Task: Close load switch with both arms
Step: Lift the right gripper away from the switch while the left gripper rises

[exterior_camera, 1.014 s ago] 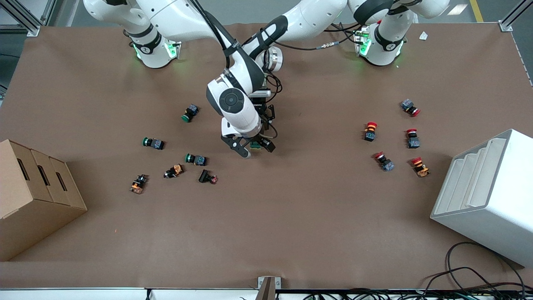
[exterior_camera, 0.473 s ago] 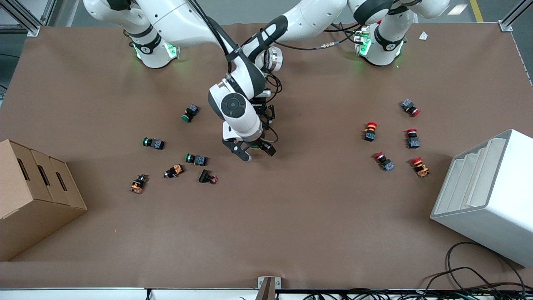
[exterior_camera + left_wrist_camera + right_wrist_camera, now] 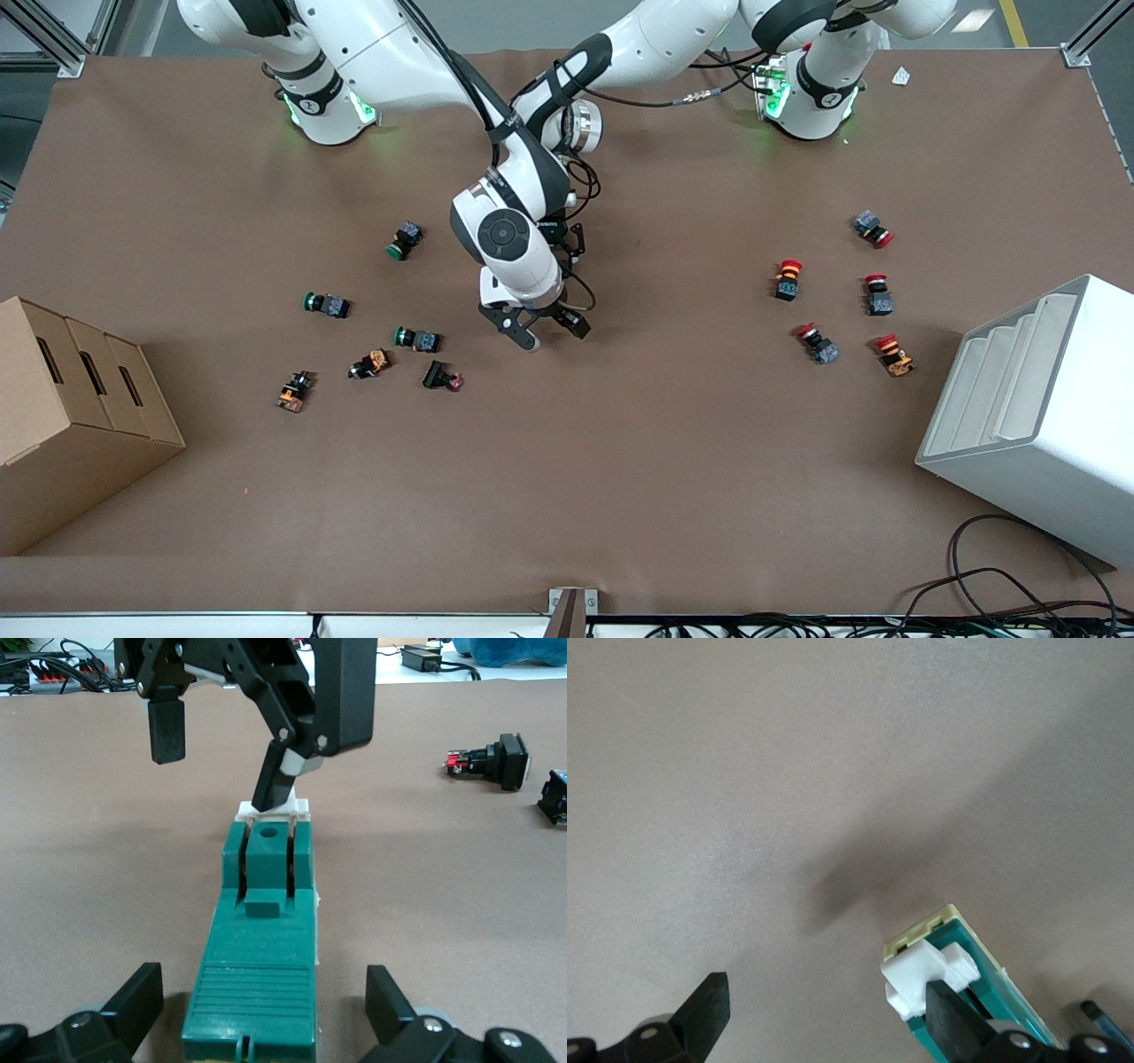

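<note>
The load switch (image 3: 261,966) is a dark green oblong block lying on the brown table, with a white lever piece (image 3: 275,806) at one end. My left gripper (image 3: 261,1010) is open, with a finger on each side of the block and not touching it. My right gripper (image 3: 221,757) is open above the lever end, and one fingertip (image 3: 279,784) rests on the white lever. The right wrist view shows the lever (image 3: 926,974) against one finger (image 3: 948,1019) of the right gripper (image 3: 828,1014). In the front view the right gripper (image 3: 549,330) covers the switch at mid-table, and the left gripper is hidden under the right arm.
Several green-capped push buttons (image 3: 416,338) lie toward the right arm's end, beside a cardboard box (image 3: 71,416). Several red-capped buttons (image 3: 817,344) lie toward the left arm's end, near a white bin (image 3: 1036,416). A button (image 3: 492,760) shows in the left wrist view.
The right arm's hand has shifted slightly lower in the front view. The green of the switch seen between its fingers earlier is now covered.
</note>
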